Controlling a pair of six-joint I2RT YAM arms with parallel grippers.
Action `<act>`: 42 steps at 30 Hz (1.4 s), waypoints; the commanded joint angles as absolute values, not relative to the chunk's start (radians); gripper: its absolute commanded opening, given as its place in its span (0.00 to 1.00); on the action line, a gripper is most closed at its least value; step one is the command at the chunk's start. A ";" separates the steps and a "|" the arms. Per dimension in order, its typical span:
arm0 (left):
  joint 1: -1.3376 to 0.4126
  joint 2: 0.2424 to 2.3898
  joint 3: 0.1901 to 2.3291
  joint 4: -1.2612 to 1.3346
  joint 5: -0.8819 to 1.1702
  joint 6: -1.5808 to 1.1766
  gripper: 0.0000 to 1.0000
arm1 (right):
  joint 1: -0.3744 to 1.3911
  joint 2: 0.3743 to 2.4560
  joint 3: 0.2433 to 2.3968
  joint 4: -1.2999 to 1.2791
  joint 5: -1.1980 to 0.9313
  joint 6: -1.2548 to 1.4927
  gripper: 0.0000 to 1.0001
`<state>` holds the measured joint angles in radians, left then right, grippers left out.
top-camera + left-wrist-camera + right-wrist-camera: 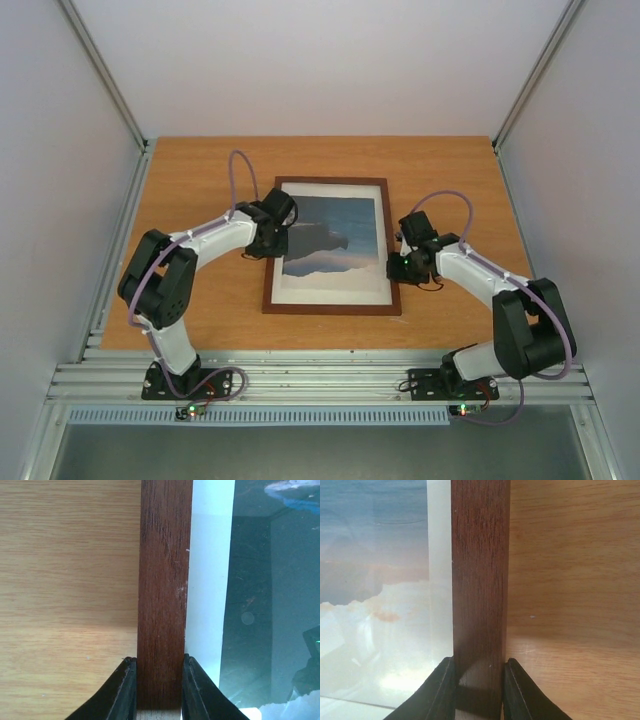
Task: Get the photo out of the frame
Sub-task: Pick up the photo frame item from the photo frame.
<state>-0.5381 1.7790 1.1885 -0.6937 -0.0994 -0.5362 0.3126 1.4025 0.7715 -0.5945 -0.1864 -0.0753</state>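
The frame [330,309], thin dark reddish-brown wood, lies flat in the middle of the table. The photo [335,235], dark blue sky over a pale lower part, sits inside it within a cream mat [330,290]. My left gripper [272,238] is shut on the frame's left rail [162,580], one finger against each edge [127,685]. My right gripper [397,262] is shut on the right rail [480,570] in the same way, its fingers [512,685] pressed against both sides. The photo [270,605] shows reflections in the left wrist view, and its pale clouds [375,610] show at the left of the right wrist view.
The frame rests on a wooden table [200,170] closed in by white walls at the left, right and back. An aluminium rail [320,380] at the near edge carries both arm bases. A strip of mat [207,580] separates rail and print.
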 commanded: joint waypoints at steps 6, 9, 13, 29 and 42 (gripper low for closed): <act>-0.606 1.811 1.208 -0.669 -0.140 -0.564 0.05 | 0.439 1.384 0.909 -0.576 -0.191 -0.090 0.01; -0.606 1.829 1.198 -0.662 -0.163 -0.571 0.10 | 0.438 1.338 0.925 -0.591 -0.211 -0.080 0.01; -0.604 1.863 1.202 -0.661 -0.165 -0.572 0.21 | 0.439 1.301 0.940 -0.603 -0.261 -0.070 0.01; -0.571 1.819 1.167 -0.629 -0.144 -0.580 0.27 | 0.439 1.251 0.913 -0.576 -0.296 -0.042 0.01; -0.496 1.721 1.074 -0.593 -0.090 -0.583 0.27 | 0.477 1.254 0.928 -0.534 -0.288 -0.002 0.01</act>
